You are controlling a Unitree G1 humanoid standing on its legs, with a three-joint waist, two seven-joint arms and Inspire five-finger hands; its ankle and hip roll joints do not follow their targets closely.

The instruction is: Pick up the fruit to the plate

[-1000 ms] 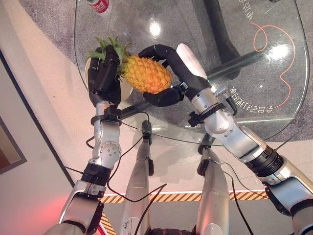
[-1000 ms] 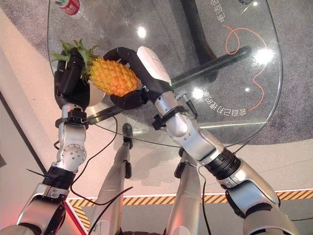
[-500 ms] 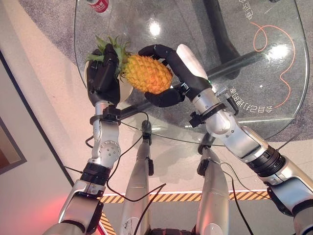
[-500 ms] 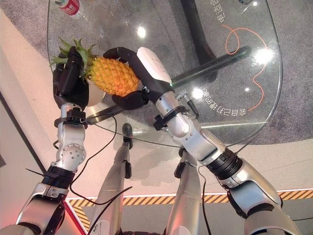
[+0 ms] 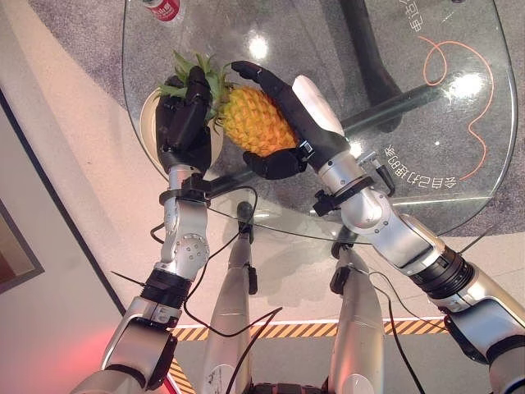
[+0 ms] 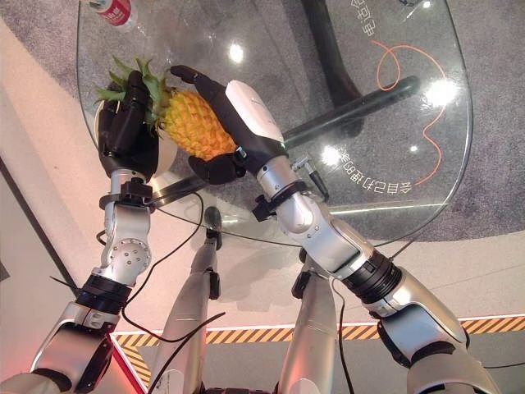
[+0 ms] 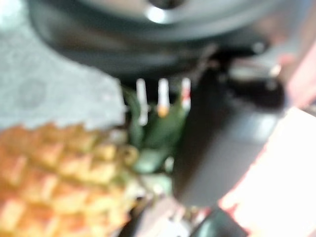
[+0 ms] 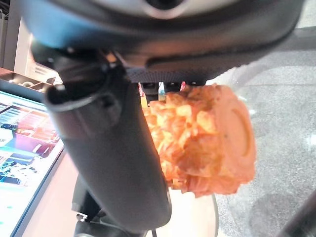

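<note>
A yellow-orange pineapple (image 5: pixel 254 121) with a green crown (image 7: pixel 158 133) hangs tilted over the near left part of the glass table (image 5: pixel 410 226). My right hand (image 5: pixel 299 111) grips its body, with the fingers stretched over the top and the thumb curled under it. In the right wrist view the pineapple's side sits against that hand (image 8: pixel 118 153). My left hand (image 5: pixel 184 119) is curled round the crown leaves. A cream plate (image 5: pixel 148 127) lies beneath the left hand, mostly hidden by it.
A red-labelled bottle (image 5: pixel 164 8) stands at the table's far left edge. A dark bar of the table frame (image 5: pixel 410 98) shows through the glass, which has an orange line printed on it. The table's rim curves close in front of both arms.
The pineapple has swung more upright, crown toward the far side. My left hand has shifted right and farther with the crown. The right hand's fingers have straightened over the fruit.
</note>
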